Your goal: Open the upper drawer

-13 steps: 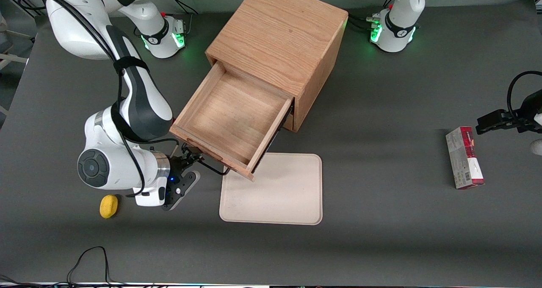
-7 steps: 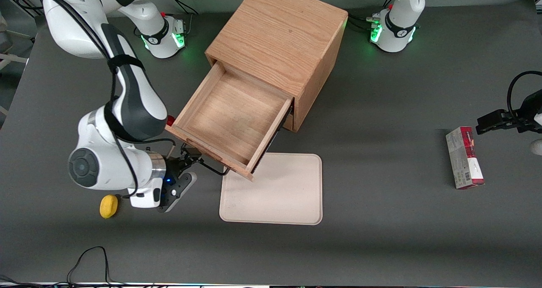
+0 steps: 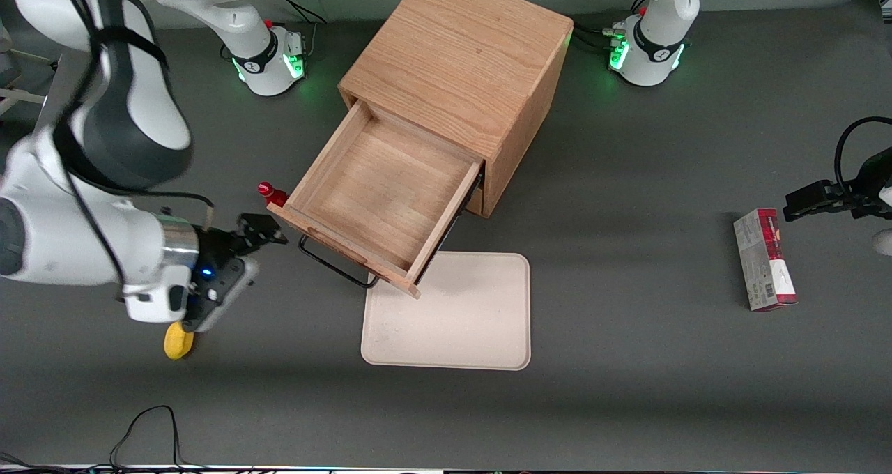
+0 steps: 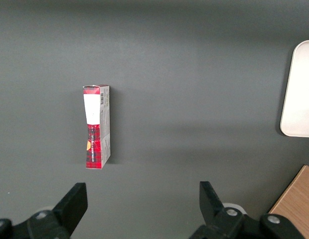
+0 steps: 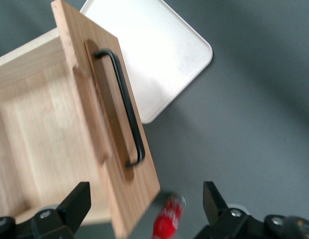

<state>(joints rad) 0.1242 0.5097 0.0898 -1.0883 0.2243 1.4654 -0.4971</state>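
Front view – upper drawer (image 3: 380, 202) pulled well out of the cabinet (image 3: 460, 70), gripper (image 3: 261, 228) off its handle.

Drawer sits at about 3 o'clock from the gripper, and the black handle (image 3: 334, 265) has nothing on it – fingers spread open, holding nothing. A red bottle (image 3: 270, 193) stands by the drawer's front corner, blurry in the right wrist shot. Beige tray (image 3: 446, 314) is partly tucked under the drawer front, and the arm covers part of a yellow thing (image 3: 175, 341).
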